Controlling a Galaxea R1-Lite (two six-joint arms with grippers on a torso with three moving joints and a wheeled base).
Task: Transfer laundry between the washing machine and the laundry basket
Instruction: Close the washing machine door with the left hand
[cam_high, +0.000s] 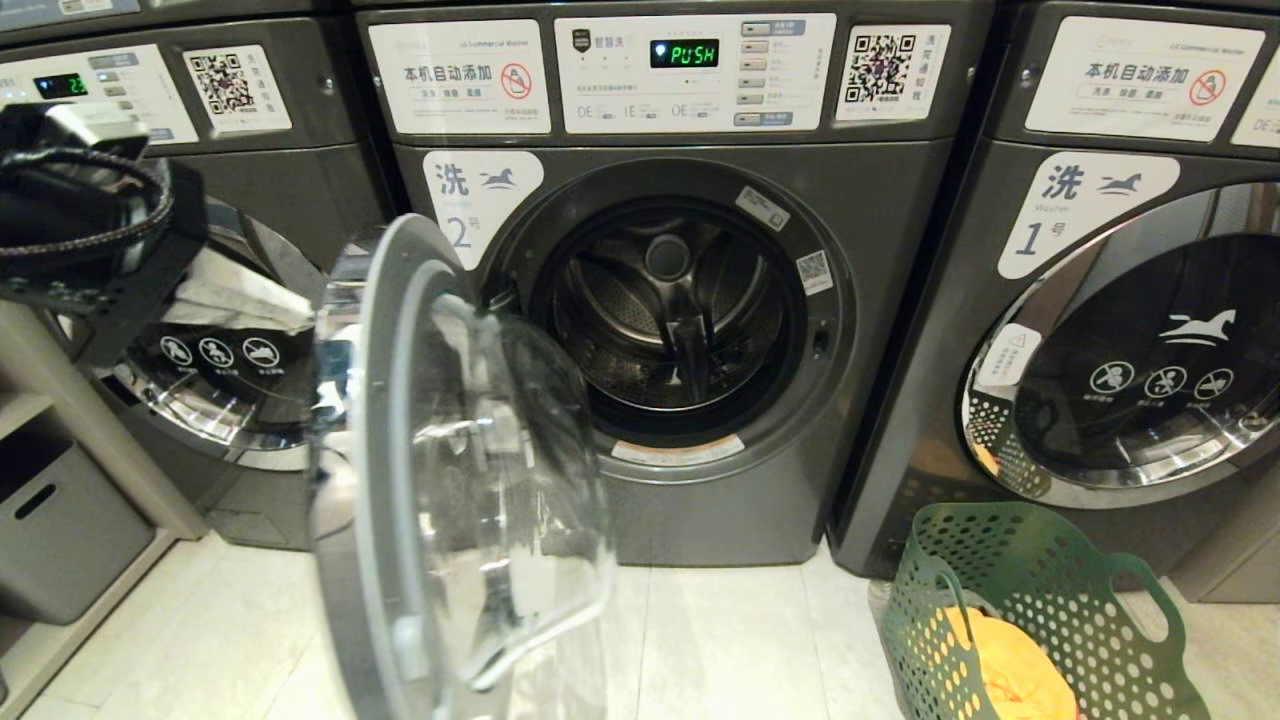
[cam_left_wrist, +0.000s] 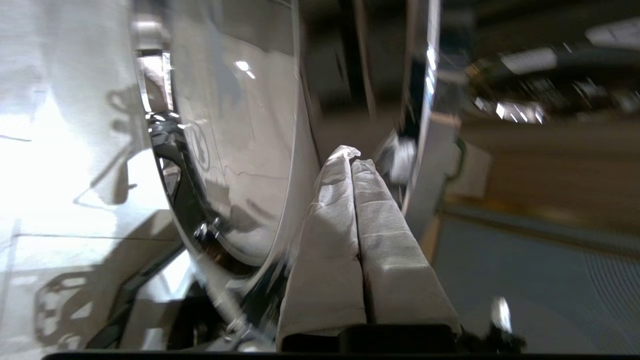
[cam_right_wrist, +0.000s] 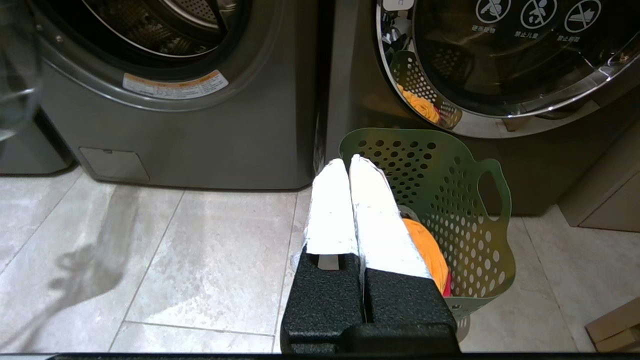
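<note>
At centre: washing machine (cam_high: 690, 330) marked "2", drum dark, nothing visible inside, glass door (cam_high: 450, 480) swung wide toward the left and standing between the left arm and the opening. Lower right on the floor: green laundry basket (cam_high: 1040, 610), against the foot of washer "1" (cam_high: 1130, 330), holding orange-yellow laundry (cam_high: 1005, 665) with a sliver of red beside it. Far left: grey bin (cam_high: 60, 530) on a low shelf. Left gripper (cam_left_wrist: 352, 160) fingers clenched, empty, close beside a chrome door rim. Right gripper (cam_right_wrist: 349, 162) fingers clenched, empty, above the basket's near rim.
</note>
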